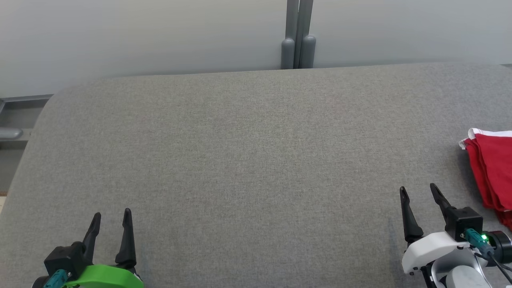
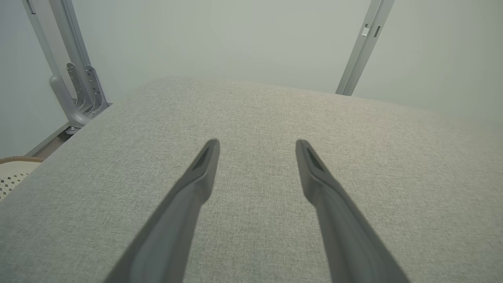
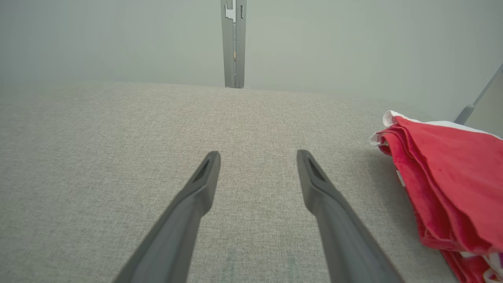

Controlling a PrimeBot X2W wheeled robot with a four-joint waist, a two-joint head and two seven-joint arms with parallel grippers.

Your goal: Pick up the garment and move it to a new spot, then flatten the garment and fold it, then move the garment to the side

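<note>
Right pincer (image 1: 417, 187) agape, folded red garment (image 1: 494, 168) just beside it

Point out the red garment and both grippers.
garment (image 3: 452, 173), right wrist view, top red layer.
right gripper (image 1: 417, 186), head view, between jaw tips.
left gripper (image 1: 112, 211), head view, between jaw tips.

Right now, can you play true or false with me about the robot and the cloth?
1. The garment lies on the robot's right side of the table. True.
2. The right fingers hold the garment. False: they are open, empty and apart from it.
3. The garment is blue. False: it is red with a white edge.
4. The left fingers are open and empty. True.
</note>
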